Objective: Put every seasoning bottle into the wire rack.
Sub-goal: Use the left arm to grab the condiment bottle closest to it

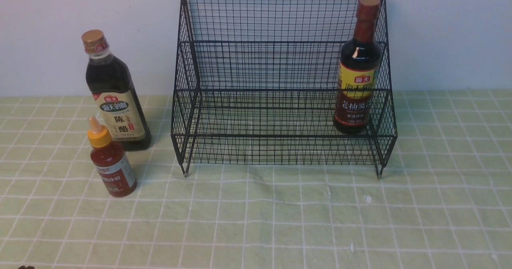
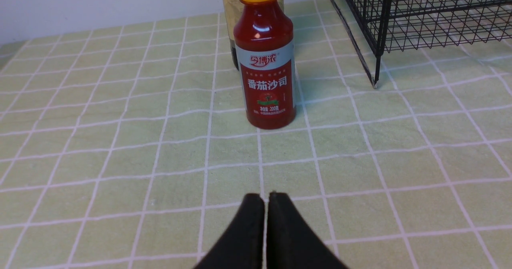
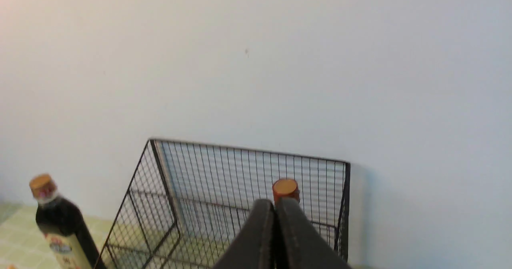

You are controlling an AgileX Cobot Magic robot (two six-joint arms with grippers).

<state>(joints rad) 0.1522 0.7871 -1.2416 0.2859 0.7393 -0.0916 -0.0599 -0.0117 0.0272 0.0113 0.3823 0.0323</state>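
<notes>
Front view: three seasoning bottles, one black wire rack [image 1: 280,42], two tiers, tall back, short feet. The brown-red-cap bottle [image 1: 357,73] stands upright in the lower tier at the right end. The gold-cap bottle [image 1: 114,97] and the small red bottle [image 1: 112,165] with the yellow nozzle sit on the green checked cloth [image 1: 280,221] left of the rack, the red one in front. The grippers only show in the wrist views.

Left wrist view: the left gripper [image 2: 266,199] has its fingers pressed together and empty, facing the red bottle's label.

Right wrist view: the right gripper [image 3: 275,205] has its fingers together too, holding nothing, with the brown-red cap just past the tips.
</notes>
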